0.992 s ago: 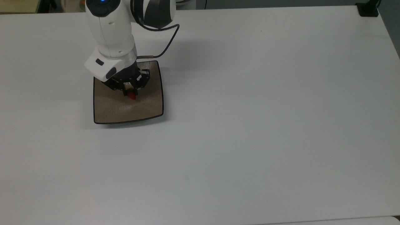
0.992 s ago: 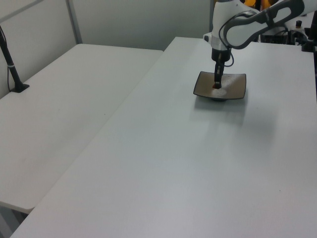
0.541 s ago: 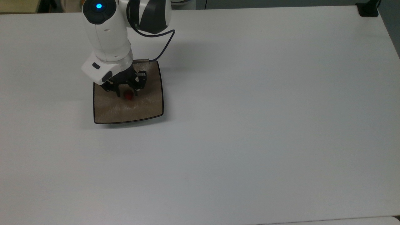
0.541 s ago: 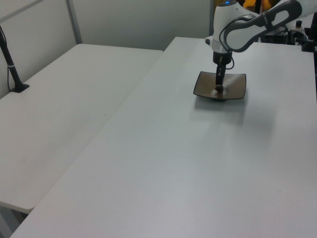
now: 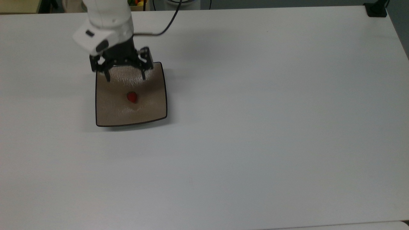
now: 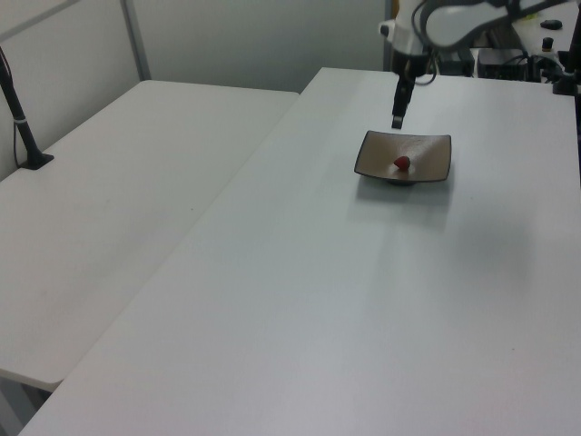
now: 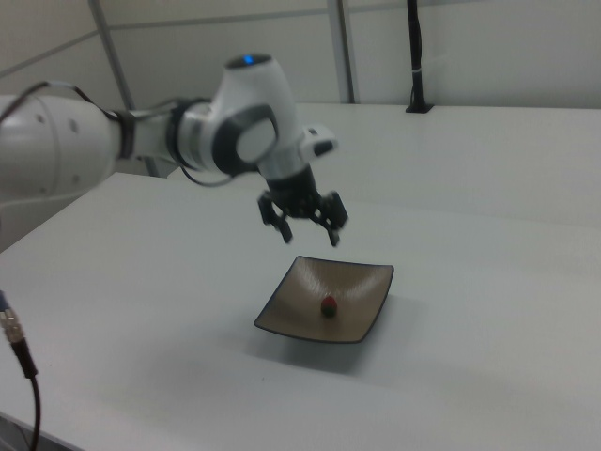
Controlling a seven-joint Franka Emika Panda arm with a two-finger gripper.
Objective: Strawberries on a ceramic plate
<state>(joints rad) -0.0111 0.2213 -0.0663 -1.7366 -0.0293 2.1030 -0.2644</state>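
A small red strawberry (image 5: 132,97) lies near the middle of the square tan-brown ceramic plate (image 5: 108,113), also seen as the strawberry (image 6: 402,163) on the plate (image 6: 374,159) and the strawberry (image 7: 329,305) on the plate (image 7: 289,314). My gripper (image 5: 124,76) hangs open above the plate's far edge, well clear of the fruit, with nothing between its fingers. In the right view the gripper (image 7: 309,234) is raised above the plate, and in the left view the gripper (image 6: 398,118) hovers over the plate's back rim.
The plate sits on a wide white table (image 5: 255,127). A second white table (image 6: 118,200) adjoins it on the left view's left. A black post base (image 5: 376,9) stands at the top view's upper right corner.
The gripper let go of the strawberry, opened wide and rose up and back off the plate. The strawberry stays on the plate's middle.
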